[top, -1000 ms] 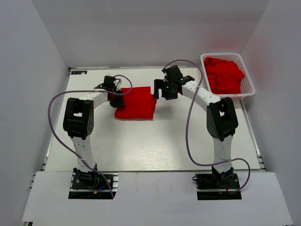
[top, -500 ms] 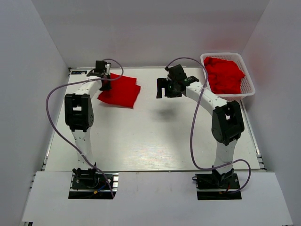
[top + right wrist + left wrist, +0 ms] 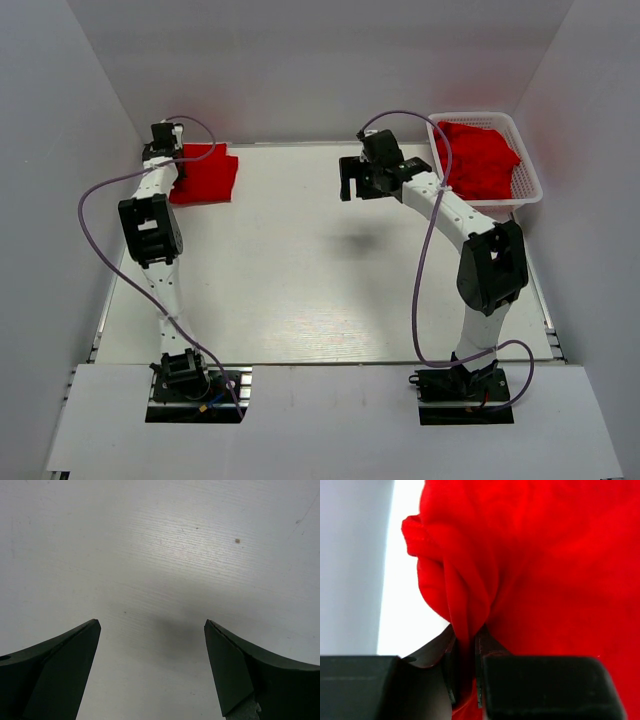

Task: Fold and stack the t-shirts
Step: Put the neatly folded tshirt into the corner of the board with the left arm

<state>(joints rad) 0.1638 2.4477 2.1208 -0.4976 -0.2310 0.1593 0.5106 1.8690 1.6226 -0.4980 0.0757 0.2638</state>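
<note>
Two claws, in different states.

Left claw: clamped on a pinched ridge of red cloth. The two dark fingers sit nearly together with only the fabric between them. In the wrist view the cloth bunches into vertical wrinkles above the pinch, and a rolled hem edge curls at upper left. Plain red fabric fills the rest of that view, apart from a strip of white desk and grey wall at the left.

That cloth belongs to the folded t-shirt, a roughly rectangular red packet at the far left corner of the desk. Its left edge is at the claw, close to the left wall. The left arm is stretched far forward along the left side of the desk.

Right claw: jaws wide apart, nothing between them. Below it is bare white desk surface with a soft shadow and a few small specks. The overhead view puts this claw at the far middle-right, raised off the surface, with its shadow falling on the desk nearer the arm bases.

Just right of it, a white plastic lattice basket stands at the far right corner. It holds a crumpled heap of red t-shirts that fills most of it. Claw and basket are apart, not touching. The folded t-shirt and the basket are well apart, at opposite far corners.
</note>
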